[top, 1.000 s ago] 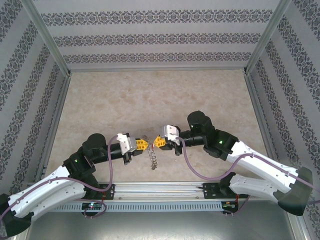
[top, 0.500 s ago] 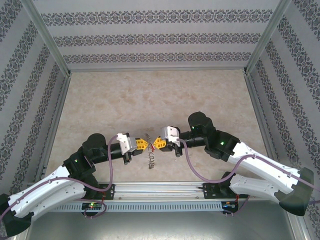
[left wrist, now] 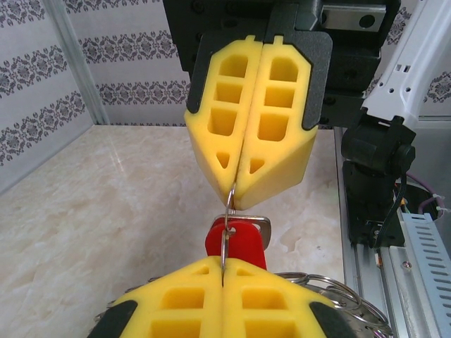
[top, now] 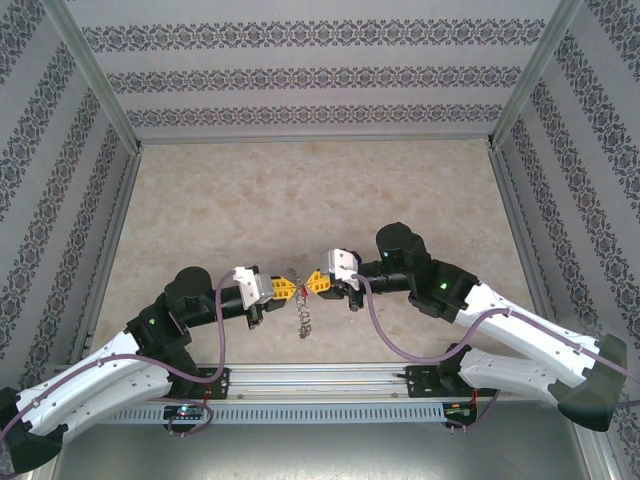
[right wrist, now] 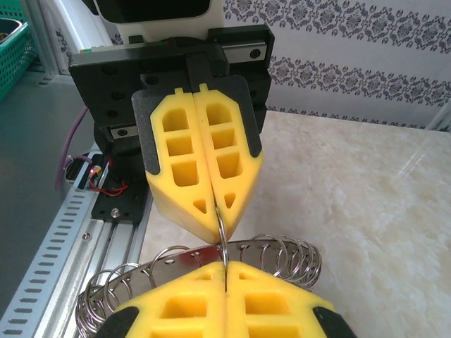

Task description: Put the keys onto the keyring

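left fingers (left wrist: 183,303) and right fingers (left wrist: 278,141) meet tip to tip, both pinched tight on a keyring (right wrist: 289,259) wire loop; red key (left wrist: 238,246) between them, long axis 12–6 in left wrist view

Bright, even, diffuse light, with faint shadows on the table (top: 300,190) — the near left pincer (left wrist: 224,276) slightly soft.

Top cam overhead; wrist cams close, opposed, sharing fingers (left wrist: 289,158).
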Controlling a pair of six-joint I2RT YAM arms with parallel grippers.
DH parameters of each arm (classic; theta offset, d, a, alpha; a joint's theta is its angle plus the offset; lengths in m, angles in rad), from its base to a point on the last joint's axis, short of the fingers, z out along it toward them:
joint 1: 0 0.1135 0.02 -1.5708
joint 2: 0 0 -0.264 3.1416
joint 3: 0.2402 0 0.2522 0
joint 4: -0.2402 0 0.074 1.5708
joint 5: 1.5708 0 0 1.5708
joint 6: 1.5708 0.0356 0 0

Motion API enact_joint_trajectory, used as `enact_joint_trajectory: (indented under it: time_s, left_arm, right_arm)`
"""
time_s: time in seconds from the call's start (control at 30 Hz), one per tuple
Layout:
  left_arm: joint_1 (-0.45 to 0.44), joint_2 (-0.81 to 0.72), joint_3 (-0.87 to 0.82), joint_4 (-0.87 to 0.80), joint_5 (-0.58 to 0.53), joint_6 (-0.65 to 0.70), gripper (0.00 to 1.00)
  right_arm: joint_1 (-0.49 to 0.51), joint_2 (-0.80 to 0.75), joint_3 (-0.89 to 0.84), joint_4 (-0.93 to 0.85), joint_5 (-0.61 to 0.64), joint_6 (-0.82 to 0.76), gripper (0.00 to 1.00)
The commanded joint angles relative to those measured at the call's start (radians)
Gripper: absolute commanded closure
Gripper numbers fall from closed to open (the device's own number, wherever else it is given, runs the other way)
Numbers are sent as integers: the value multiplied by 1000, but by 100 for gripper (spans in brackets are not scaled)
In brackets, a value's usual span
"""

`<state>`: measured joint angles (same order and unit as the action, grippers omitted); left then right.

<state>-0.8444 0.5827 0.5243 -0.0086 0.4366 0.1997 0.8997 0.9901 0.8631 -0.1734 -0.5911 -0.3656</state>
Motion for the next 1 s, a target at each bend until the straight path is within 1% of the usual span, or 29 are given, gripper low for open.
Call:
enact_joint_trajectory:
  time_s: [0.0, 0.53, 0.97]
  left_arm:
    - [-11, -14, 23, 62, 6, 17, 100]
    - [-12, -15, 27, 56, 2, 20, 100]
    - [-11, -20, 25, 55, 1, 22, 100]
  right_arm:
    - [10, 6, 34, 32, 4, 12, 100]
    - [19, 8, 33, 16, -29, -2, 100]
    - [19, -9, 33, 11, -18, -1, 100]
